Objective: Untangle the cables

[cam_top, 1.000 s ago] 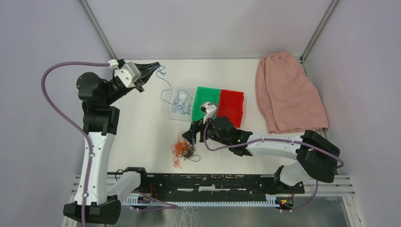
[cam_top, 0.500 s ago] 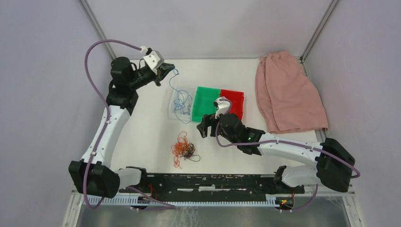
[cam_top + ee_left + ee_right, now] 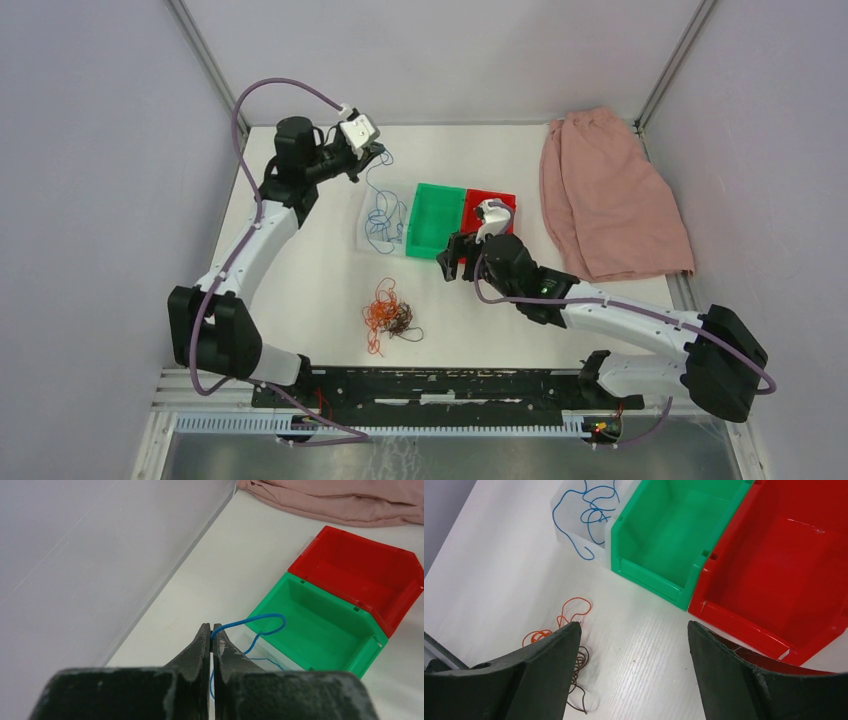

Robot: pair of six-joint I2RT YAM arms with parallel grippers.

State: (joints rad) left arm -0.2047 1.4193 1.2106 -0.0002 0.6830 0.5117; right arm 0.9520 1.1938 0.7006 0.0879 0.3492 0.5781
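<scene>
Upper left, your left pincer (image 3: pixel 376 152) is clamped on the blue cable (image 3: pixel 380 216), which trails into the clear bin (image 3: pixel 362 238). The orange and dark cables (image 3: pixel 390 318) sit tangled on the desk (image 3: pixel 300 280), lower centre. They look light, springy and floppy, so grab a free loop. Your right pincer (image 3: pixel 455 258) gapes empty. No readable labels

We see our right gripper (image 3: pixel 634 630) spread wide above the table (image 3: pixel 499 580), gripping nothing. Past it, a green bin (image 3: pixel 649 577) and a red bin (image 3: pixel 744 625) sit touching. A blue cable (image 3: pixel 589 515) coils in the clear bin (image 3: pixel 574 542) beside the green one. An orange cable (image 3: pixel 569 612) and a dark cable (image 3: pixel 583 660) lie tangled by the left finger.
</scene>
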